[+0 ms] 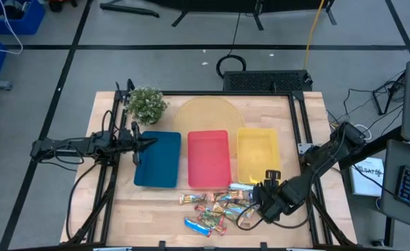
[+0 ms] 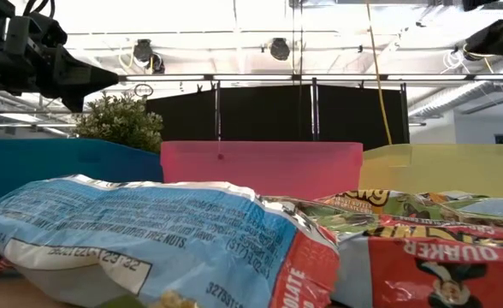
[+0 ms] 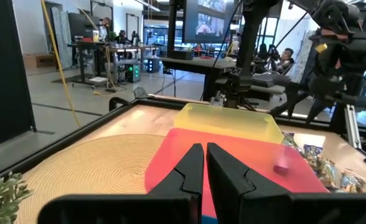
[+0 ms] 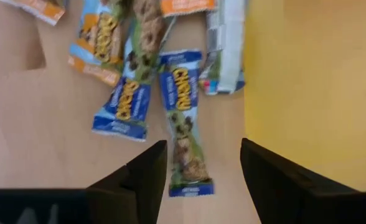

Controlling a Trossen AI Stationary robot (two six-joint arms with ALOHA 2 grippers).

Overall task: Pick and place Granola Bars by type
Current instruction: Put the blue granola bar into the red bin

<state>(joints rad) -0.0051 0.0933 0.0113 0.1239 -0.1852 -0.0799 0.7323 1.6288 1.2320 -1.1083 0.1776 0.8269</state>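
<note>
Several granola bars (image 1: 215,206) lie in a loose pile on the wood near the table's near edge, in front of the red tray (image 1: 208,158) and yellow tray (image 1: 257,155). In the low view a blue-wrapped bar (image 2: 149,244) and a red-wrapped one (image 2: 440,261) fill the foreground. My right gripper (image 1: 264,194) is open and hovers at the pile's right end. Its fingers stand on either side of a blue-and-green Chewy bar (image 4: 186,124) lying flat on the table, and its gripper (image 4: 205,165) touches nothing. My left gripper (image 1: 146,143) is shut and held above the left edge of the blue tray (image 1: 157,159).
A small potted plant (image 1: 147,104) stands at the far left, and a round woven mat (image 1: 208,115) lies behind the trays. The three trays sit side by side across the middle. A black frame runs along the table's sides. People and desks show in the room beyond.
</note>
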